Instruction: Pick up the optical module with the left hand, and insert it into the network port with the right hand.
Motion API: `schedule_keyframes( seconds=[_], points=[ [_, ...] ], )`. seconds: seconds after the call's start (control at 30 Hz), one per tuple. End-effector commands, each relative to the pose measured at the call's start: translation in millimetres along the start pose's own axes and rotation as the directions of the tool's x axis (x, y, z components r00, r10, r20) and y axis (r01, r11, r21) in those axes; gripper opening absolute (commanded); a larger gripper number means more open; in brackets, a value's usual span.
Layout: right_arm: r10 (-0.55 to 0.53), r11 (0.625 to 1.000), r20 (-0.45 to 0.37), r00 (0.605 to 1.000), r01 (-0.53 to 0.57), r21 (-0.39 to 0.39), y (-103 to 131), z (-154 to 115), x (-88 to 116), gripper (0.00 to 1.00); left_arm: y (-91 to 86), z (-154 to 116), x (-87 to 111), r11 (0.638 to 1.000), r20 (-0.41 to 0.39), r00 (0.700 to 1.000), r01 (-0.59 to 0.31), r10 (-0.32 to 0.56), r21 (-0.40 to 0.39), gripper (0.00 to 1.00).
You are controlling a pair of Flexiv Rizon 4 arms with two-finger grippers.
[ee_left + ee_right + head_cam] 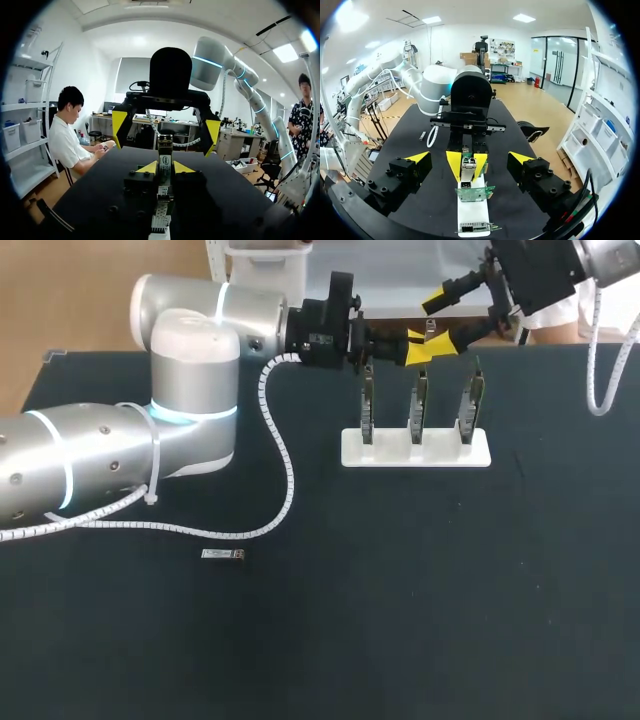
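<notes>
Head: your left pincer (420, 346) sits near the card tops of the white card rack (415, 448). The right pincer (447, 320) is spread around it. A spare module (222, 555) lies on the worktop (400, 590), well apart.
Left wrist: the left pincer is pinching the optical module (165, 150).
Right wrist: the right pincer's fingers (417, 159) stand wide either side of the optical module, not touching it.

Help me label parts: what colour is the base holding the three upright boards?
The base is white; the head view shows it best.
</notes>
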State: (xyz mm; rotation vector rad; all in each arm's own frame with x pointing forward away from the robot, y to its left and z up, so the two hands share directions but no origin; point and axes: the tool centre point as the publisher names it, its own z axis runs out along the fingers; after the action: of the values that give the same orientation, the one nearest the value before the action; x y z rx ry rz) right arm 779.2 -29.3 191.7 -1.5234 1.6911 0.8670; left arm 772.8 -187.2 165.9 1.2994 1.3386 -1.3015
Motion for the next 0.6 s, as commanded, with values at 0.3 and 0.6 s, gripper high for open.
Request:
schedule_keyframes(
  seconds=[0.3,0.6],
  points=[
    [-0.001,1.000,0.001,1.000,0.001,0.014,-0.1,0.5,1.4,0.00,1.8,0.2,-0.2,1.000,-0.002,1.000,0.000,0.000,0.003,0.00],
    [-0.002,1.000,0.001,1.000,0.002,0.014,-0.7,0.4,2.3,0.00,1.8,0.2,-0.2,1.000,-0.002,1.000,0.000,0.000,0.003,0.00]
  ],
)
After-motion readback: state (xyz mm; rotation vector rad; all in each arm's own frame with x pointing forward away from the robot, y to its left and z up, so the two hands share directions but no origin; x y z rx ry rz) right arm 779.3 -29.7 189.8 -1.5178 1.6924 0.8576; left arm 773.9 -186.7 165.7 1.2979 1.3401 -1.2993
